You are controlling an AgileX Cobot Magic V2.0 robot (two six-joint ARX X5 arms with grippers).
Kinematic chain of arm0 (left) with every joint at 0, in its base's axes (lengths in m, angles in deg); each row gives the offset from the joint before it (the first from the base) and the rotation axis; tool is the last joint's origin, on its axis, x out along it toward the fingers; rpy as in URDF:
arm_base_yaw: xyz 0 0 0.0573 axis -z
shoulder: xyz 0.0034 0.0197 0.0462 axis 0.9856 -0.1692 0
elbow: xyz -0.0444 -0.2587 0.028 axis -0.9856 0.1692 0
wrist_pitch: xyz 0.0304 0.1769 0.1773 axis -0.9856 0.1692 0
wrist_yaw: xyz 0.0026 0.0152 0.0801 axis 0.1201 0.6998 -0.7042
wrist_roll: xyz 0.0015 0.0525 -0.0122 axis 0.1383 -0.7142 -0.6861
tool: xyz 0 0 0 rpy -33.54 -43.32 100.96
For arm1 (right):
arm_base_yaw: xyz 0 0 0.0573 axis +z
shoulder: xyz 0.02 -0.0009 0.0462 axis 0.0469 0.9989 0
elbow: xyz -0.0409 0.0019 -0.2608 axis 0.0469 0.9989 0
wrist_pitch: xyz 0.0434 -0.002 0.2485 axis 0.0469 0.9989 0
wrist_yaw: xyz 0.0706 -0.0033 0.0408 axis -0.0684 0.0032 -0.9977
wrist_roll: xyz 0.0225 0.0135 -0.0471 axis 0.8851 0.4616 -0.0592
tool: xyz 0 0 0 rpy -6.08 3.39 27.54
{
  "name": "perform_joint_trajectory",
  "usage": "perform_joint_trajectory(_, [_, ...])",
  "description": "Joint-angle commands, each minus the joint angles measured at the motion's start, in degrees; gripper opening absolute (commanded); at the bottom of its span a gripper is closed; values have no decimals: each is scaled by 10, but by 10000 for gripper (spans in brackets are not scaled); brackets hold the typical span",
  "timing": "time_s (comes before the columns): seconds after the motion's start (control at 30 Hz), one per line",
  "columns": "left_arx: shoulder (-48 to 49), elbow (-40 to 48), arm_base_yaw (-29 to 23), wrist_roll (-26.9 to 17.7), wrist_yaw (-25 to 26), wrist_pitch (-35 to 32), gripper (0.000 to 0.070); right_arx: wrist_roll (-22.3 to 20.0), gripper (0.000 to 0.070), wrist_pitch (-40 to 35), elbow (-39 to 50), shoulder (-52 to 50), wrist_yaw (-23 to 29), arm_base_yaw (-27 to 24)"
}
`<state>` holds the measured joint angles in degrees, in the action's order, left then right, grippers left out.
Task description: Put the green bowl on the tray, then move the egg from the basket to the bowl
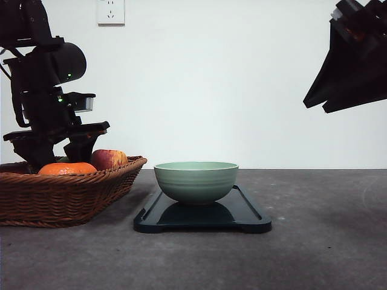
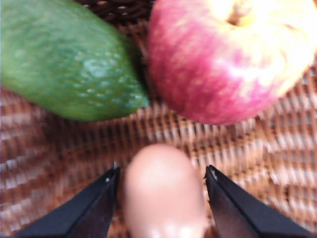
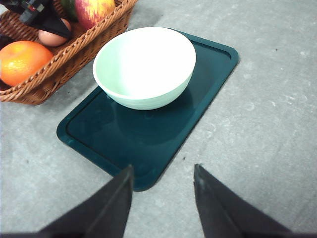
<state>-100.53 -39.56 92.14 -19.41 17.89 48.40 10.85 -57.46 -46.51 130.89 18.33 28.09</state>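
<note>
Sage-green round ridged bowl (image 1: 196,181) (image 3: 143,69) upright on the flat near-black rectangular tray (image 1: 248,212) (image 3: 129,144), toward the tray's back end, beside the brown woven wicker basket (image 1: 60,202) (image 3: 89,44), nothing inside it. Tray flat on the dark grey speckled table (image 1: 314,248), just beside the basket on the robot's left. Small smooth brownish-orange egg (image 2: 161,193) (image 3: 49,37) down on the wicker floor of the basket, between the two black fingers of the left gripper (image 2: 162,171) (image 1: 58,154). Left fingers lowered into the basket and set close against either side of the egg; impossible to tell from the blurred wrist picture whether pressing on the shell or only flanking it. Red-and-yellow apple (image 2: 228,59) (image 1: 109,158) and dark green bumpy oval fruit (image 2: 69,59) side by side beyond the egg, close to each other and apart from it. Flat bright orange fruit (image 1: 66,168) (image 3: 22,59) in the basket as well, near the egg and toward the front rim. Right gripper (image 3: 163,168) (image 1: 315,107) raised high over the table on the robot's right, well apart from the bowl, fingers partly open with nothing between them, pointing down toward the free end of the tray. White wall socket (image 1: 110,12) high on the pale wall behind.
</note>
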Motion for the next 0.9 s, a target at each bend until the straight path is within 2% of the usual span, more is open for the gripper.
perform_joint_trajectory(0.0, [-13,-14,1,-2,-4,-3,349,-5,239,-6,-3,4,3,3])
perform_joint_trajectory(0.37, [-13,-14,2,-2,-4,8,343,-5,239,-8,-3,4,15,3])
perform_joint_trajectory(0.53, [-13,-14,2,-2,-4,11,213,-5,239,-8,-3,4,14,3])
perform_joint_trajectory(0.87, [-12,-20,2,0,-4,34,212,-5,239,-8,-3,4,15,3])
